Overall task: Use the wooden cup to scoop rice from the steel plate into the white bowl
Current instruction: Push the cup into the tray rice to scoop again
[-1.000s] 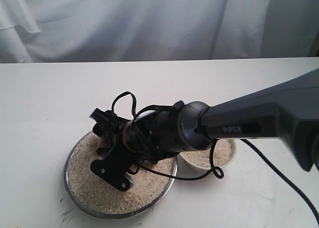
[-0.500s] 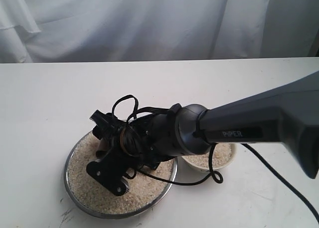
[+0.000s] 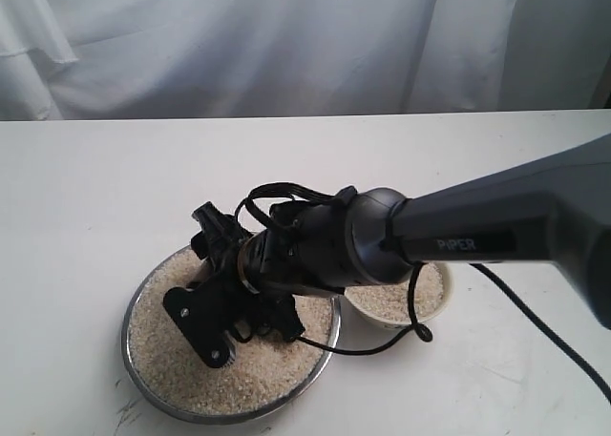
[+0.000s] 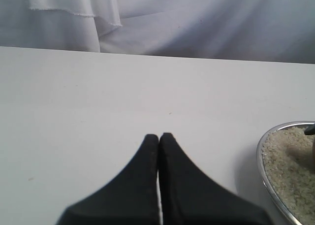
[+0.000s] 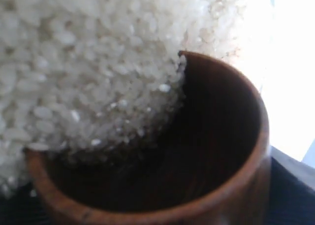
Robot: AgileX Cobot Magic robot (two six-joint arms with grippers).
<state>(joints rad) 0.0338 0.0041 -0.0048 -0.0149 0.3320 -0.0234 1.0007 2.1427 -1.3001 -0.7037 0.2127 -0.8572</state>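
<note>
Two hands are in view. The right hand (image 3: 218, 250) reaches across above the steel plate (image 3: 127, 352) and grips the wooden cup (image 5: 236, 188), fingers spread wide around it. The cup lies tipped in the rice (image 5: 88, 67), and grains spill over one side of its rim into the dark inside. The white bowl (image 3: 384, 319), also holding rice, stands just beside the plate on the desk (image 3: 95, 188). The left hand (image 4: 158, 137) hangs above the desk well to the left of the plate, fingers pressed together.

one steel plate (image 3: 125, 339), one white bowl (image 3: 387, 317), one wooden cup (image 5: 236, 185), one robot arm (image 3: 496, 236).
</note>
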